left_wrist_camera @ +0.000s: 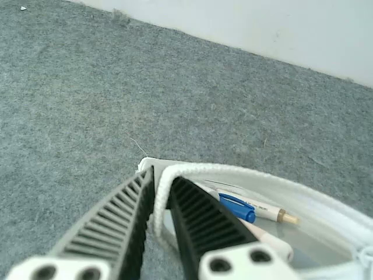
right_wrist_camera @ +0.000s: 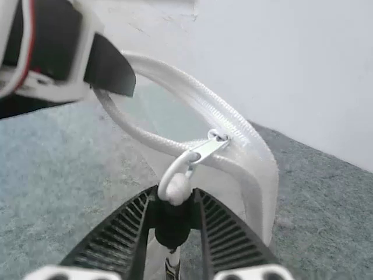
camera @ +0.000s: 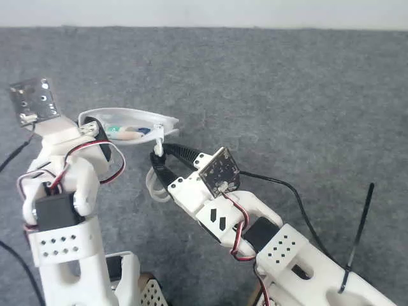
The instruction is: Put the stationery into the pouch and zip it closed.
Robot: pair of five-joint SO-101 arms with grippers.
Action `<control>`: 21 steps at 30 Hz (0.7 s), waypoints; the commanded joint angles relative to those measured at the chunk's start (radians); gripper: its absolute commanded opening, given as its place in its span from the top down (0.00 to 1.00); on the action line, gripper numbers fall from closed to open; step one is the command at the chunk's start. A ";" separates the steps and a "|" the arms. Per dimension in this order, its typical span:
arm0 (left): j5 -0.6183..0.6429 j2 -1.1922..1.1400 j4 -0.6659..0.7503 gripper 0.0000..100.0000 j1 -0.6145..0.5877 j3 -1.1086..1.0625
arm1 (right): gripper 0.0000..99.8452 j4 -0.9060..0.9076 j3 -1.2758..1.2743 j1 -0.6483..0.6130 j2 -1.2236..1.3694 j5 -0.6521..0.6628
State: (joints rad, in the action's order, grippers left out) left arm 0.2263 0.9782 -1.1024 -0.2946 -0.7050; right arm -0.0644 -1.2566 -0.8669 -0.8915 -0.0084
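A white, clear-sided pouch hangs open above the grey carpet, held up between both arms. Inside it a blue-capped pen and a pale pen lie side by side. My left gripper is shut on the pouch's rim at its left end, and the white edge is pinched between its black fingers. My right gripper is at the pouch's other end, shut on the white zipper pull, whose loop sits between the fingers. The zipper slider is at that end and the mouth gapes.
A white loop hangs by the right gripper. A black cable and an upright black tie stand to the right. Open carpet stretches behind and to the right of the pouch, up to a pale wall.
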 commanded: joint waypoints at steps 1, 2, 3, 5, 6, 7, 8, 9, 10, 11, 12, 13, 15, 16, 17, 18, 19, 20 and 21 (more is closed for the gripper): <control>0.014 0.014 0.044 0.99 -0.005 0.015 | 0.99 0.079 0.060 0.002 -0.062 0.066; 0.014 0.014 0.044 0.98 -0.006 0.015 | 0.99 0.114 0.060 -0.008 -0.090 0.078; 0.017 0.014 0.044 0.97 -0.006 0.015 | 0.99 0.156 0.060 -0.018 -0.125 0.097; 0.021 0.014 0.040 0.94 -0.008 0.015 | 0.99 0.248 0.060 -0.044 -0.200 0.129; 0.035 0.014 0.040 0.92 -0.009 0.015 | 0.99 0.291 0.060 -0.056 -0.232 0.143; 0.052 0.014 0.038 0.89 -0.011 0.015 | 0.99 0.329 0.060 -0.068 -0.262 0.157; 0.064 0.015 0.038 0.86 -0.011 0.013 | 0.99 0.366 0.060 -0.081 -0.289 0.173; 0.072 0.015 0.038 0.84 -0.012 0.013 | 0.99 0.400 0.060 -0.090 -0.308 0.193; 0.075 0.015 0.037 0.82 -0.012 0.013 | 0.99 0.426 0.061 -0.099 -0.323 0.215; 0.075 0.015 0.037 0.81 -0.011 0.013 | 0.99 0.447 0.061 -0.110 -0.332 0.233; 0.075 0.015 0.034 0.80 -0.009 0.012 | 0.99 0.467 0.061 -0.119 -0.338 0.252; 0.075 0.015 0.023 0.80 -0.009 0.016 | 0.99 0.483 0.061 -0.130 -0.341 0.265; 0.075 0.015 0.009 0.80 -0.008 0.024 | 0.99 0.513 0.061 -0.153 -0.344 0.293; 0.075 0.015 0.008 0.80 -0.008 0.027 | 0.99 0.524 0.061 -0.166 -0.346 0.305; 0.075 0.015 0.002 0.80 -0.008 0.030 | 0.99 0.535 0.061 -0.182 -0.346 0.316; 0.074 0.015 -0.008 0.80 -0.006 0.035 | 0.99 0.542 0.061 -0.196 -0.348 0.327; 0.074 0.015 -0.012 0.80 -0.005 0.038 | 0.99 0.550 0.061 -0.206 -0.348 0.336; 0.074 0.015 -0.012 0.80 -0.005 0.042 | 0.99 0.558 0.061 -0.217 -0.348 0.344; 0.072 0.015 -0.014 0.80 -0.005 0.044 | 0.99 0.567 0.061 -0.228 -0.348 0.348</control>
State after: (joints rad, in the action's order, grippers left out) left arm 0.2862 0.9782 -1.1070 -0.3053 -0.7050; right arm 0.4726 -1.2566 -1.0434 -1.2060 0.2954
